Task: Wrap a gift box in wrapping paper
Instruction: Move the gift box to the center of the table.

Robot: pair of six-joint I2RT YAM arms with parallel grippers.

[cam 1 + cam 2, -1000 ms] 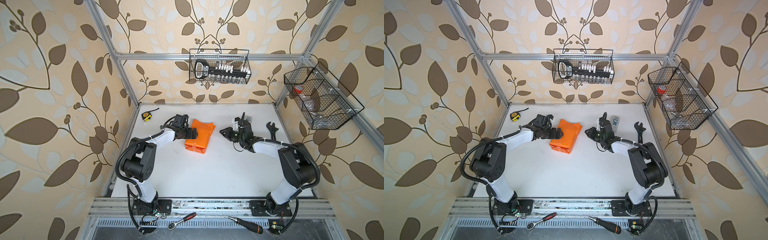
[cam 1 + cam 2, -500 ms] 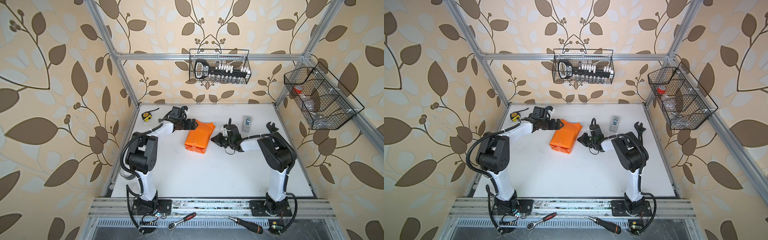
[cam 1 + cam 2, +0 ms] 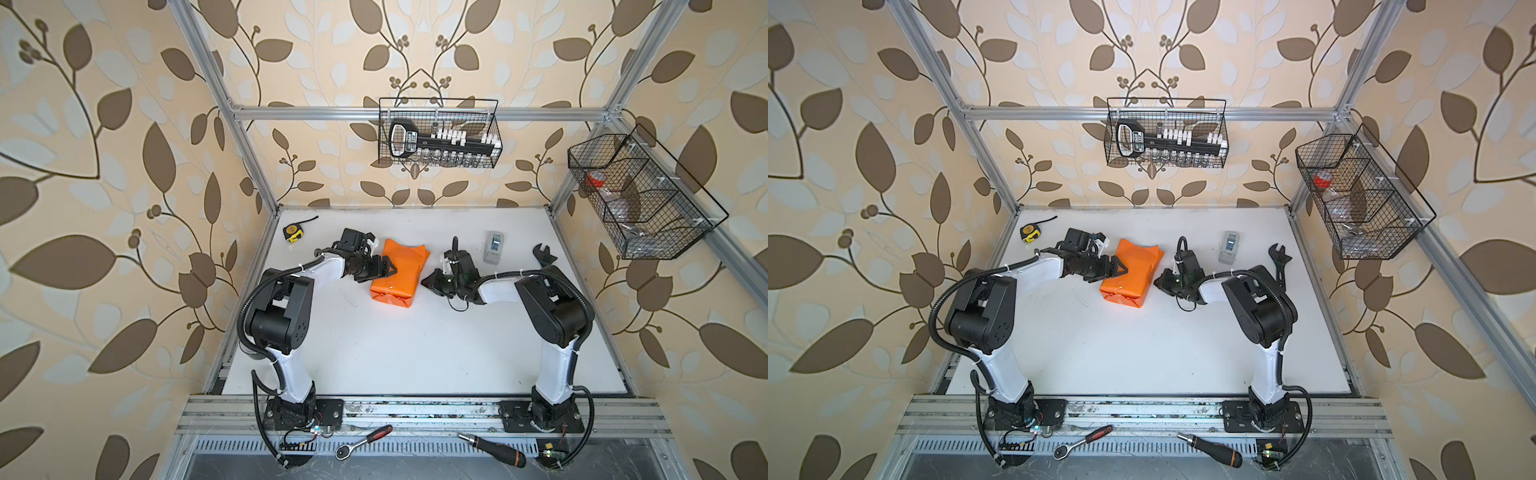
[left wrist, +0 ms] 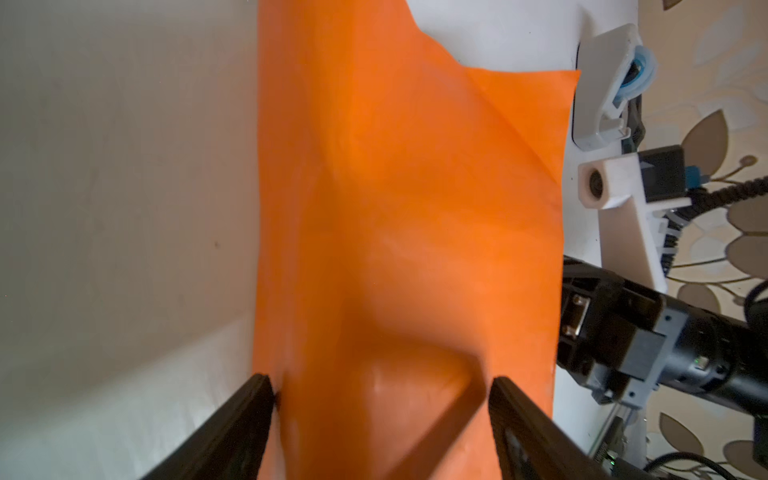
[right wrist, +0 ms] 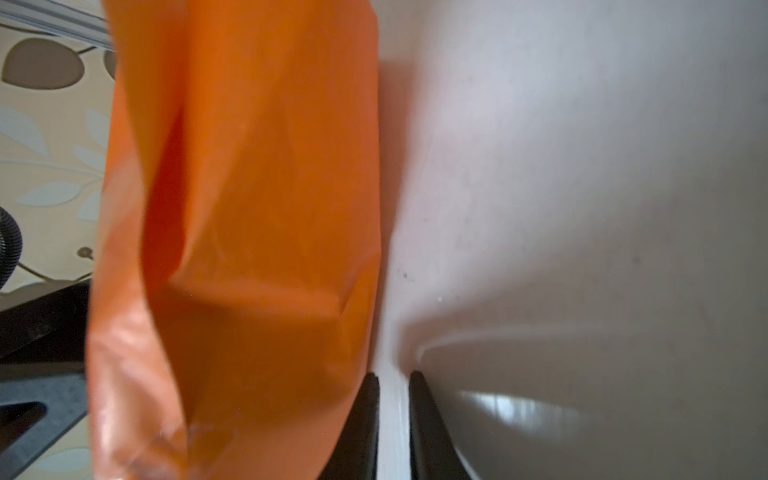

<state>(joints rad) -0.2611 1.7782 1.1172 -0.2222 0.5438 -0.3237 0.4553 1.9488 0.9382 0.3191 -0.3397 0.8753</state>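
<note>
A yellow tape measure [image 3: 292, 232] is lying near the far left corner of the white worktop [image 3: 395, 353]. A grey tape dispenser [image 3: 493, 247] and a black adjustable wrench [image 3: 543, 258] are resting toward the worktop's far right corner. A rear wire basket [image 3: 440, 99], carrying a socket set [image 3: 440, 141], is hanging above the worktop's far edge. A side wire basket [image 3: 665, 243] is hanging above the worktop's right edge. A ratchet [image 3: 363, 440] and a screwdriver [image 3: 494, 449] are lying beyond the worktop's near edge.

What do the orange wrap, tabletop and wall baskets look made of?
Orange wrap: thin paper, slightly glossy, judging by sharp creases and a folded corner. Tabletop: smooth white board, maybe laminate; faint scuffs, soft reflections. Baskets: black wire, probably coated metal; open grid.
</note>
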